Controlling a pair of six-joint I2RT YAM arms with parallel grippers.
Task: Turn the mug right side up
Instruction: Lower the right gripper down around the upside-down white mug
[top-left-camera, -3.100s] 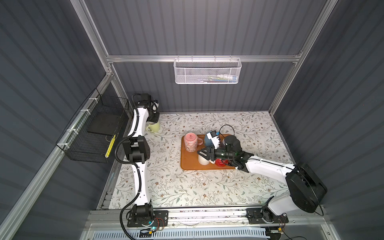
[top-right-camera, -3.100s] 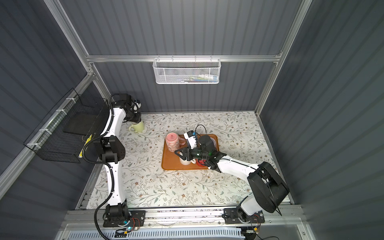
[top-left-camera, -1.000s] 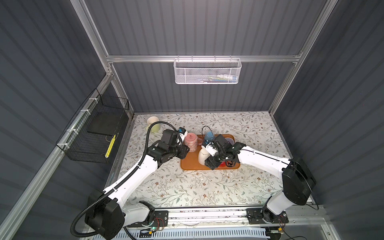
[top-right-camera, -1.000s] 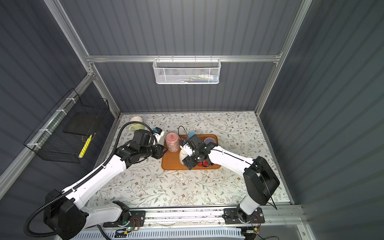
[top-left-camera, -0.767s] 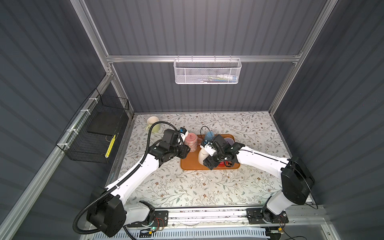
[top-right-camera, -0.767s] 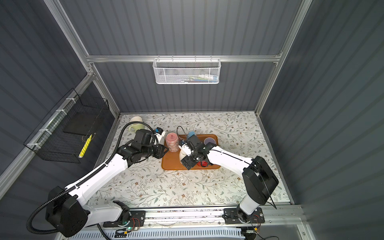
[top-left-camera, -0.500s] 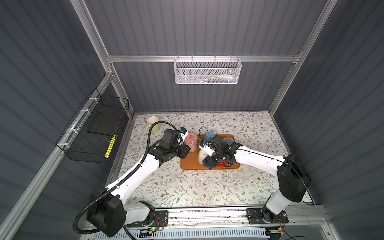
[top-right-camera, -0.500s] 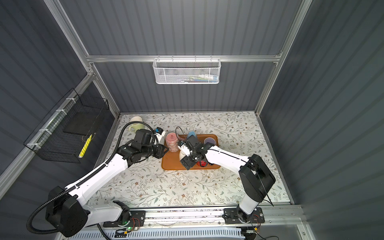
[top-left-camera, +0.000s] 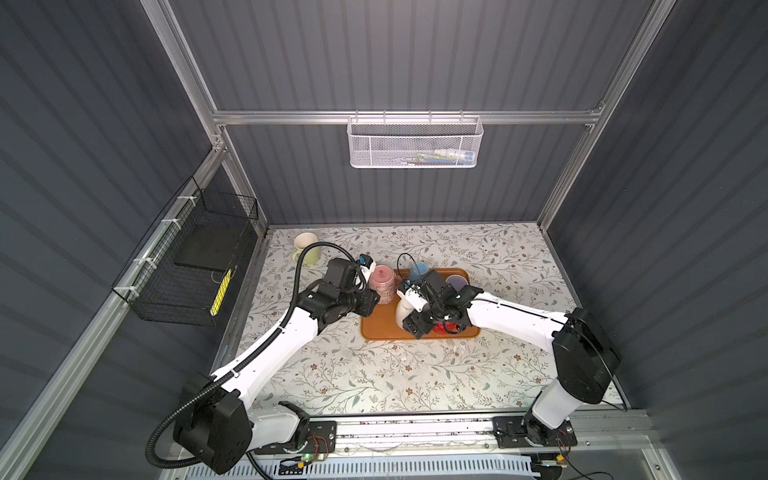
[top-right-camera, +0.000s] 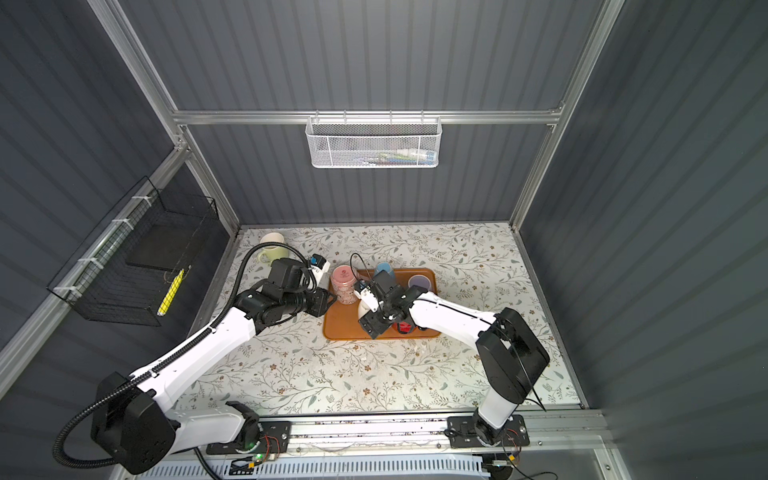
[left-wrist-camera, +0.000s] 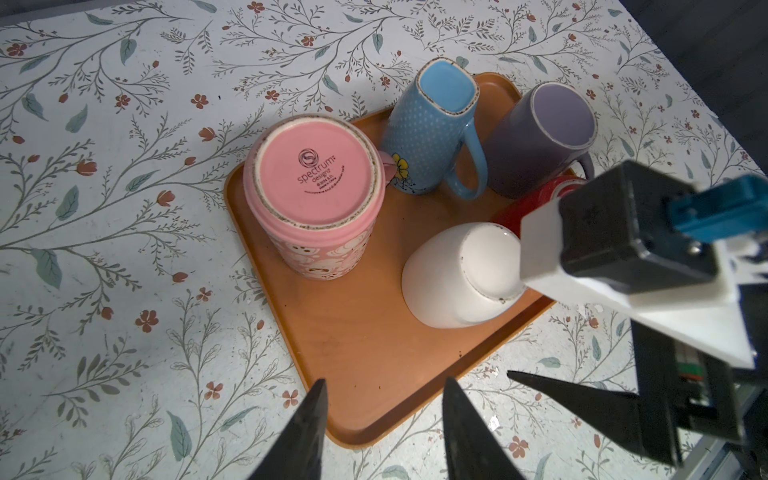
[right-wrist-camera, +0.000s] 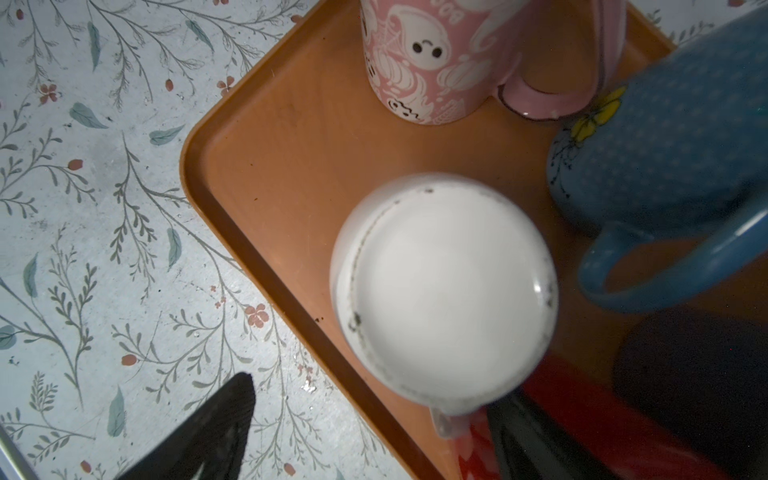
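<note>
- Dark grey ribbed walls (top-left-camera: 415, 62) enclose a table (top-left-camera: 415, 374) covered in a pale floral cloth.
- A white left arm (top-left-camera: 291, 336) and a white right arm (top-left-camera: 511, 316) reach in from the near edge and meet mid-table.
- A black wire basket (top-left-camera: 195, 266) hangs on the left wall, and a white mesh basket (top-left-camera: 415, 141) on the back wall.
- An orange tray (top-left-camera: 376, 332) lies mid-table, crowded with mugs.
- A pink mug (top-left-camera: 383, 282) and a blue mug (top-left-camera: 417, 270) stand bottom up along the tray's back edge, beside a purple mug (top-left-camera: 455, 277).
- The white mug (right-wrist-camera: 444, 291) stands upside down in the tray's front left part, just beside a red mug (top-left-camera: 442, 328).
- A pale yellow mug (top-left-camera: 306, 249) stands mouth up in the table's back left corner.
- The right claw (right-wrist-camera: 372, 390) hangs over the white mug, released, its fingers spread wider than the mug.
- The left claw (left-wrist-camera: 384, 386) hovers by the tray's left edge, released, with nothing between its fingers.
</note>
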